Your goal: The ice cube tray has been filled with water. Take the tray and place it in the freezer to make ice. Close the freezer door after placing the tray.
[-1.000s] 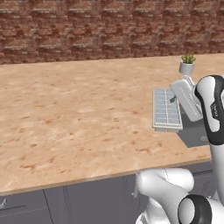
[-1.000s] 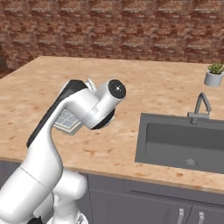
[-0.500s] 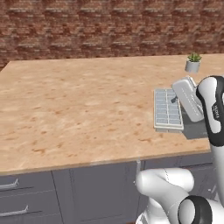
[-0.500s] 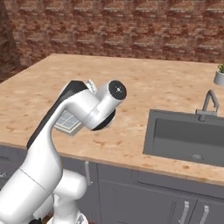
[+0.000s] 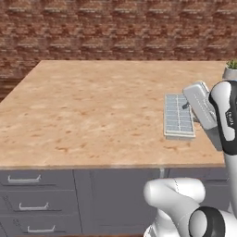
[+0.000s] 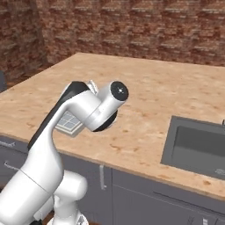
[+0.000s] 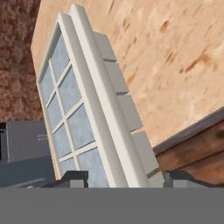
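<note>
The ice cube tray (image 5: 178, 115), pale grey-white with a two-column grid of cells, hangs just above the right part of the wooden counter (image 5: 92, 106). My gripper (image 5: 188, 107) is shut on its right long edge. In the hand view the tray (image 7: 78, 113) stands on edge between my two dark fingertips (image 7: 72, 177), and the gripper (image 7: 126, 177) clamps its rim. From the right base view, the tray (image 6: 68, 122) peeks out behind my arm near the counter's front edge. Part of the fridge-freezer shows at the lower left of the hand view.
A sink (image 6: 197, 140) is sunk into the counter to the right. A small potted plant (image 5: 230, 69) stands at the back right. Grey drawers (image 5: 28, 178) run under the counter. A brick wall (image 5: 115, 28) rises behind it.
The whole scene has slid right in both base views, so the base has moved. The counter's left end has come into view. The tray keeps its place in the gripper.
</note>
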### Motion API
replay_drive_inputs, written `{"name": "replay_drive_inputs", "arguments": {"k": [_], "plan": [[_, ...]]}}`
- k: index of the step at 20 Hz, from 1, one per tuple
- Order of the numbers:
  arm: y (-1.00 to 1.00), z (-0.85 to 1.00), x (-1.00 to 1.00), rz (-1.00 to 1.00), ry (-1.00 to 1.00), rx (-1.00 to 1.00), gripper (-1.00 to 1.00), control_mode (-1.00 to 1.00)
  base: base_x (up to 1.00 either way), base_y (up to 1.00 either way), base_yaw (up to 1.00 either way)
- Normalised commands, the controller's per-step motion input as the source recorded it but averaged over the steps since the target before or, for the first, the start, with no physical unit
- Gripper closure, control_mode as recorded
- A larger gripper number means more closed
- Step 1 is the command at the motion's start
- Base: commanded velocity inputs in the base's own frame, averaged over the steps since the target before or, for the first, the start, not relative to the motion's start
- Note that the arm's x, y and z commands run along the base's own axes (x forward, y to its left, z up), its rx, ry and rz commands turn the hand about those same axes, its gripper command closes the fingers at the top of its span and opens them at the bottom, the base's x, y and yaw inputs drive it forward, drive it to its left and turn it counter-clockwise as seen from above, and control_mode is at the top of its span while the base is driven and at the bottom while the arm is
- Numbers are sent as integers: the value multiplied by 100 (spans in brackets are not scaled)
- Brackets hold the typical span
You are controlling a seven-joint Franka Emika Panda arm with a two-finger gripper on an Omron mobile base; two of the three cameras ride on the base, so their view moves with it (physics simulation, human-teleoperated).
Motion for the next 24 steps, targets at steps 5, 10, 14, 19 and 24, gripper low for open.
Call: {"name": "replay_drive_inputs", "arguments": {"k": [5,10,14,19,24], "plan": [[0,0,0,0,0,0,100,100,0,36,38],[0,0,0,0,0,0,100,100,0,49,39],[0,0,0,0,0,0,100,100,0,66,35],[0,0,0,0,0,0,100,100,0,77,30],[0,0,0,0,0,0,100,100,6,83,28]]}}
